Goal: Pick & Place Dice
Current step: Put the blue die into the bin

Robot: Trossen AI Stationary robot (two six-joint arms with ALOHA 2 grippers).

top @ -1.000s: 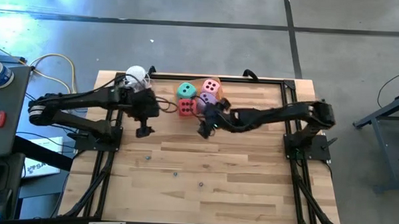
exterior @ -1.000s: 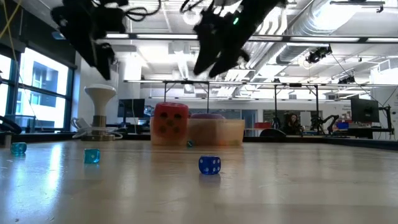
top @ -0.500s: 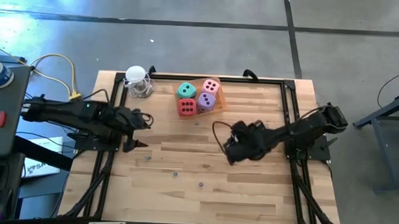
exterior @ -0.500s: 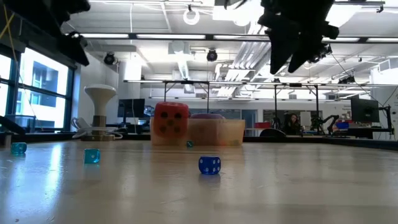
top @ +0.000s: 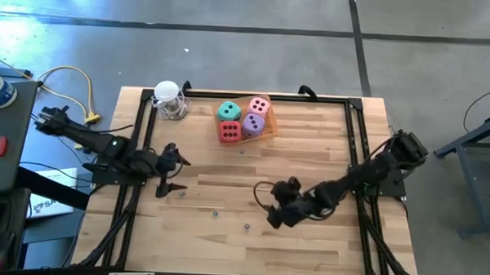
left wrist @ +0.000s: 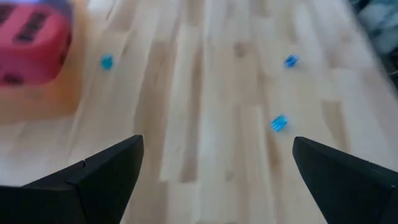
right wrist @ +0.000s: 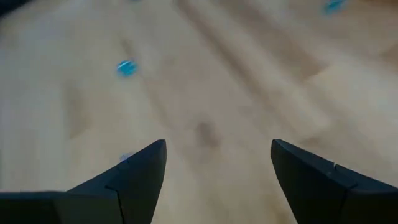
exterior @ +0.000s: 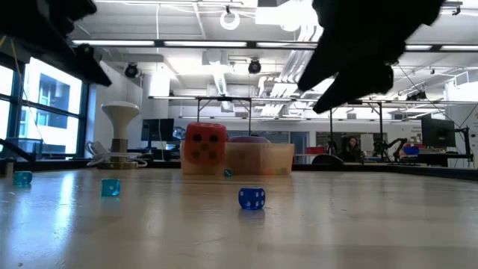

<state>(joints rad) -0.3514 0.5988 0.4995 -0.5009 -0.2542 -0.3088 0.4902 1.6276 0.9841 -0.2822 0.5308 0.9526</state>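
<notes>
At the far edge of the wooden table (top: 306, 246) the four big dice sat bunched together, untouched: the teal die (top: 228, 112), pink die (top: 260, 106), purple die (top: 254, 123) and red die (top: 229, 132), touching one another. Both arms had drawn away from that cluster since a second before. The right gripper (top: 273, 216), which had hung right beside the dice, had swung out over the middle of the table, nearer the front, its fingers apart and holding nothing. The left gripper (top: 170, 174) had moved toward the front, over the left part of the table, fingers spread wide and empty.

From table height only the red die showed plainly, with the purple one half hidden behind the wall of the wooden tray they sat in; the teal and pink ones I could not make out. A few tiny blue dice (exterior: 252, 197) lay scattered on the near boards. Both arms were only dark shapes cut off at the top of that view.
</notes>
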